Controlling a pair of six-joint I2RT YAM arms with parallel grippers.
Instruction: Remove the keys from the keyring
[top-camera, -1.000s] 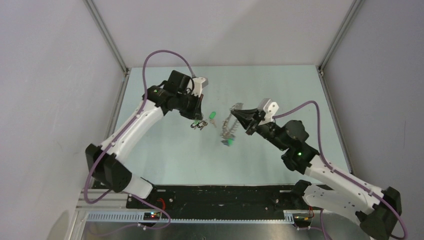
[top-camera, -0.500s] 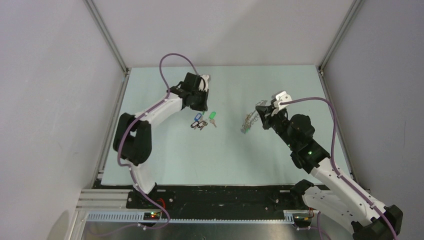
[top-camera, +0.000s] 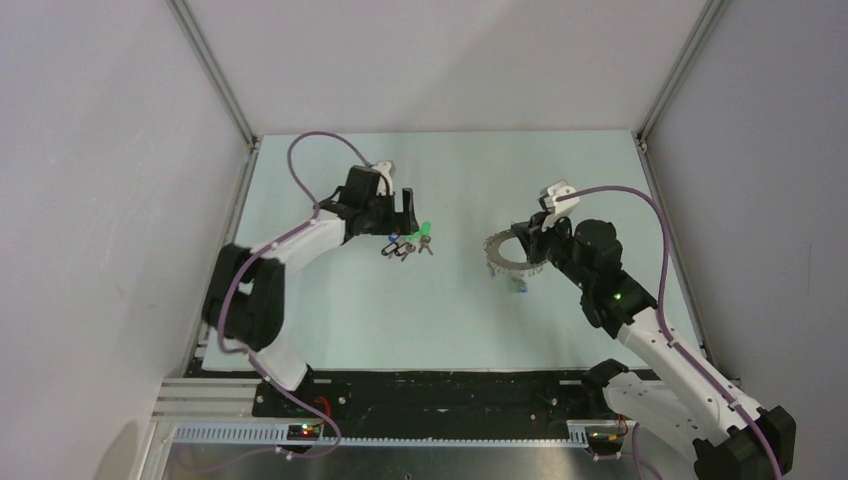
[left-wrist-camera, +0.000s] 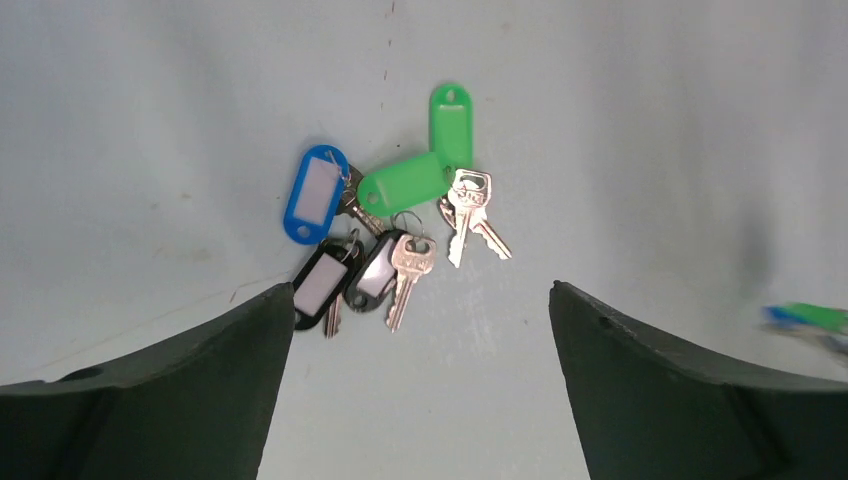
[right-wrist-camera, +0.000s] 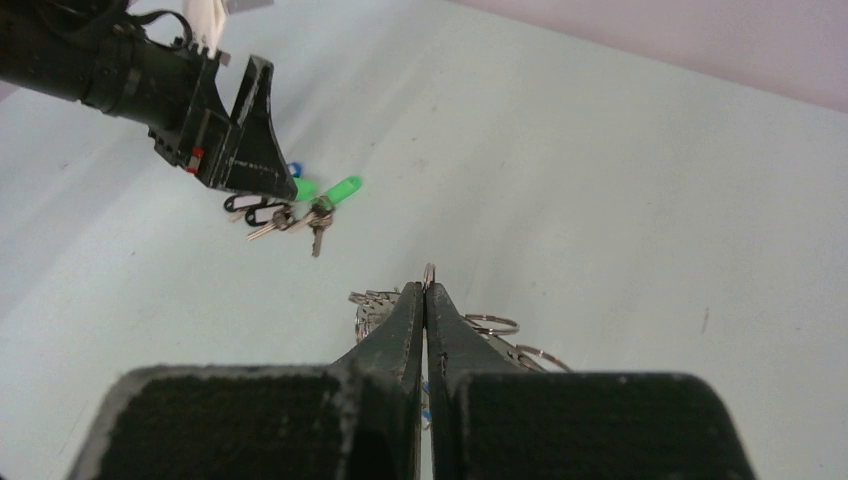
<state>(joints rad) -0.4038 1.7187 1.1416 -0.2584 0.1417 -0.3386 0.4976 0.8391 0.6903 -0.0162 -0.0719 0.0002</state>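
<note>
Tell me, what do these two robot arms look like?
The left arm and right arm match: white shells between chunky black joints, a purple cable looping alongside each. The left gripper and right gripper are black, each with two wedge-shaped fingers tapering to tips. A small green light glows on the right arm.

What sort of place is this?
Probably a robotics lab test booth: plain grey panels in a metal frame enclose a pale table, where a left arm and right arm work over loose tagged keys.
</note>
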